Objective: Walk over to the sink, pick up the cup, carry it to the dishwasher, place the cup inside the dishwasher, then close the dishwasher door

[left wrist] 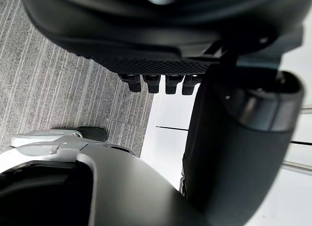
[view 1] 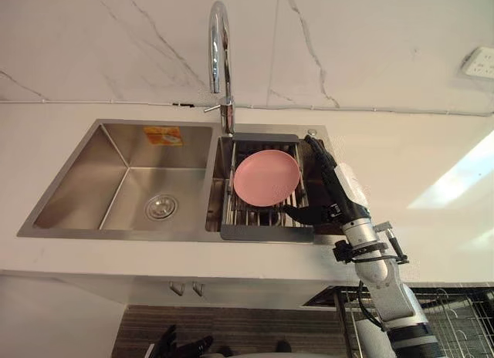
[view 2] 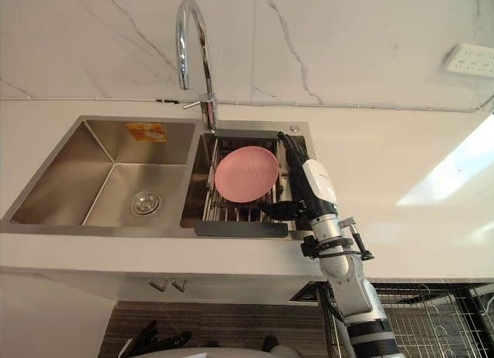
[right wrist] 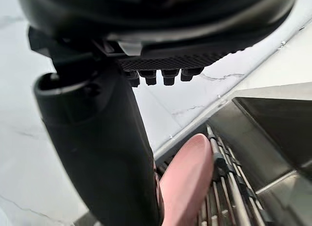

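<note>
A pink plate (view 1: 266,177) leans in a dark wire drying rack (view 1: 266,234) that sits over the sink's right basin. My right hand (view 1: 336,190) lies along the rack's right side, open, its fingers straight and pointing at the back wall. Its thumb (view 1: 298,214) reaches left under the plate's lower edge. From the right wrist the plate (right wrist: 187,179) and the rack bars (right wrist: 229,184) show just past the thumb (right wrist: 97,138). My left hand (view 1: 182,345) hangs low below the counter's front, open with fingers spread, above grey floor (left wrist: 58,89).
The steel left basin (view 1: 139,180) has a drain (view 1: 160,207). A tall chrome faucet (view 1: 220,49) stands behind the divider. White counter (view 1: 417,180) runs right. A wire dishwasher basket (view 1: 455,312) shows below the counter at lower right. A wall socket (view 1: 480,62) is at upper right.
</note>
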